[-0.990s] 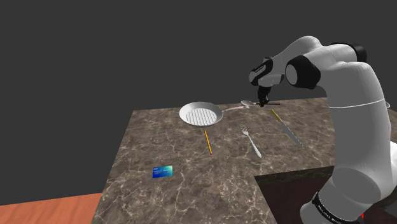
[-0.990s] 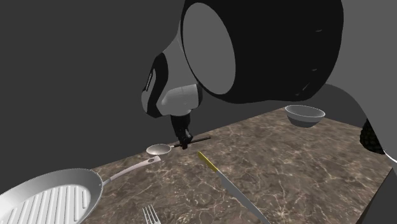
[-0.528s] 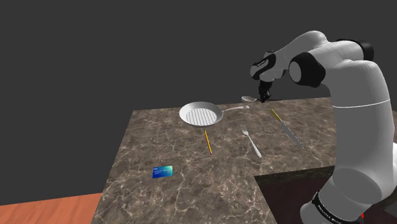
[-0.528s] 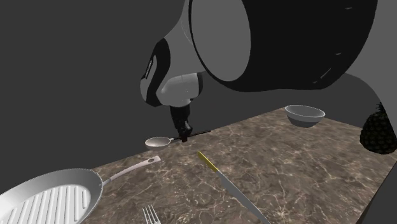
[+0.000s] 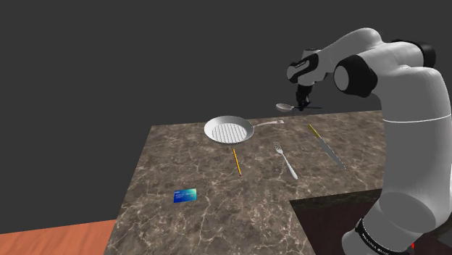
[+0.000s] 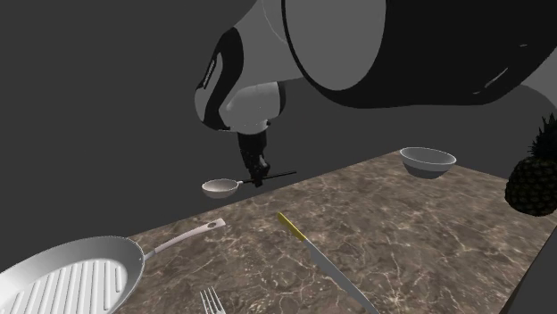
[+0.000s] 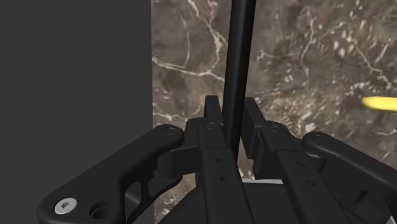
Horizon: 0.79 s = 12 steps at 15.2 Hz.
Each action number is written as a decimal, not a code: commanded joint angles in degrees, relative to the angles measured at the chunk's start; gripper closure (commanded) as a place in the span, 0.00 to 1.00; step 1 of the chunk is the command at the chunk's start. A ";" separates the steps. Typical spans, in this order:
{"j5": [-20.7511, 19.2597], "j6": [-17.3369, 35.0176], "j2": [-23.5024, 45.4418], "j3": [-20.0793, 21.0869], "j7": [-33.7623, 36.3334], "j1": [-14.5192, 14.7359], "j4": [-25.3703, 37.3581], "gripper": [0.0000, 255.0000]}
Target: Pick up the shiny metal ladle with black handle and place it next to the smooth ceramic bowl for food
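Second exterior view: pan point(image 6: 71, 276) cut off at lower left. The ladle point(image 6: 220, 187) is held clear of the tabletop point(image 6: 428, 232) near its far edge, its black handle pinched in the tool point(image 6: 258, 177). The bowl point(image 6: 428, 161) is well apart, rightward. The pineapple point(image 6: 534, 174) is cropped at right. Brown marbled tabletop, dark grey backdrop.

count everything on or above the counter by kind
ladle: 1
pan: 1
fork: 1
knife: 1
yellow stick: 1
card: 1
bowl: 1
pineapple: 1
total: 8
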 commanded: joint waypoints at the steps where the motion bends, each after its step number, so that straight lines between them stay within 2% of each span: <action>1: -0.34 -1.31 -0.51 -0.23 0.09 0.04 0.84 1.00; 12: -1.99 -8.55 -3.07 -1.25 0.69 0.31 5.88 1.00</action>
